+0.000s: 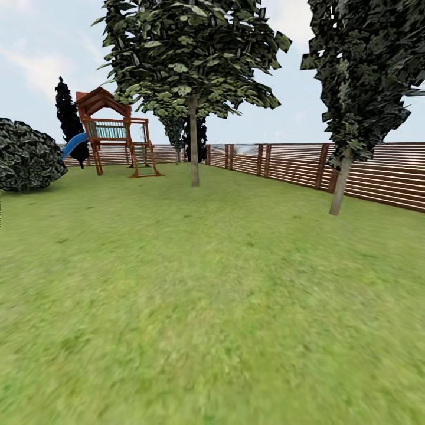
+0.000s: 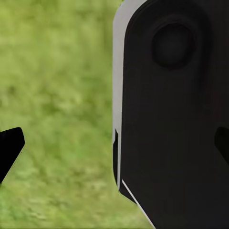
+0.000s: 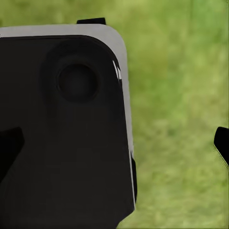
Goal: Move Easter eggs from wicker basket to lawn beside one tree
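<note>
Open lawn (image 1: 212,307), perhaps fence-bounded (image 1: 366,171)

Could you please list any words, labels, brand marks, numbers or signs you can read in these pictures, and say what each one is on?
There are none. The wooden fence, the play tower and the tree trunks on the lawn carry no lettering. Both wrist views show plain black and grey robot housing over grass, without any label or number.

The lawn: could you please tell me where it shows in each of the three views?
Head view: the lawn covers the lower half, up to the fence.
Left wrist view: the lawn lies behind a black robot panel.
Right wrist view: the lawn again, behind such a panel.
Shared landmark: the mottled green grass.
</note>
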`<state>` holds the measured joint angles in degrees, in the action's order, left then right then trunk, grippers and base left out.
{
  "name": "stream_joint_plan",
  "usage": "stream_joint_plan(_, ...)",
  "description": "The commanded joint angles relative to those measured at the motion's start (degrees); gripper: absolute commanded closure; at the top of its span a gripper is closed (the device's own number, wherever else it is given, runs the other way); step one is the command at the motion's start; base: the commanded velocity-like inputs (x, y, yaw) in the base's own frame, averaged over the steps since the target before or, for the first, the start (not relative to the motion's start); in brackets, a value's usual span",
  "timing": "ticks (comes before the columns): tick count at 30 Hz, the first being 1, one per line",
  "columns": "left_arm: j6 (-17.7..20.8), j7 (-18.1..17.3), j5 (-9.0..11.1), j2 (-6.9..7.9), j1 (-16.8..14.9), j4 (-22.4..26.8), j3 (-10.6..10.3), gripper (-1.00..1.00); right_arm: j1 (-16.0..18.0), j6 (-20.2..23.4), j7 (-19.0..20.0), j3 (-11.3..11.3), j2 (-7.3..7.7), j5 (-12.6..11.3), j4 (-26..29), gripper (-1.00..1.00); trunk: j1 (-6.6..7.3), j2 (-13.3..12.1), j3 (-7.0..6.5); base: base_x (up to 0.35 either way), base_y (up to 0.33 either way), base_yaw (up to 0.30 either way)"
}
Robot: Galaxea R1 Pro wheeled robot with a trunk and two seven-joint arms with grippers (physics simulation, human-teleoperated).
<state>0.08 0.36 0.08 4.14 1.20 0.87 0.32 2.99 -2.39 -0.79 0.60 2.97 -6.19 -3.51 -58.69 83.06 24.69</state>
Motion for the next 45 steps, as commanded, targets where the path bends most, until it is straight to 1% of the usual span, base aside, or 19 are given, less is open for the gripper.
stream_joint_plan(1, 0.0, 0.0, 0.0, 0.01, 0.0, 0.1, 0.0, -1.00, 0.1, -0.3, 0.0, 0.1, -0.03, -0.6, -0.2, -1.00, -0.03, 0.0, 0.05, 0.325, 0.000, 0.127)
stream_joint_plan(14, 0.0, 0.1, 0.0, -0.01, 0.0, 0.0, 0.0, -1.00, 0.1, -0.3, -0.1, 0.1, -0.06, -0.6, -0.2, -1.00, -0.03, 0.0, 0.05, 0.325, 0.000, 0.228)
stream_joint_plan(25, 0.0, 0.0, 0.0, -0.01, 0.0, 0.0, 0.0, -1.00, 0.1, -0.3, 0.0, 0.1, -0.02, -0.5, -0.1, -1.00, -0.03, 0.0, 0.05, 0.325, 0.000, 0.033)
stream_joint_plan(36, 0.0, 0.0, 0.0, -0.01, 0.0, 0.0, 0.0, -1.00, 0.1, -0.3, -0.1, 0.1, -0.06, -0.6, -0.1, -1.00, -0.03, 0.0, 0.05, 0.325, 0.000, 0.213)
stream_joint_plan(45, 0.0, 0.0, 0.0, -0.01, 0.0, 0.0, 0.0, -1.00, 0.1, -0.3, 0.0, 0.1, 0.02, -0.6, -0.1, -1.00, -0.03, 0.0, 0.05, 0.325, 0.000, 0.028)
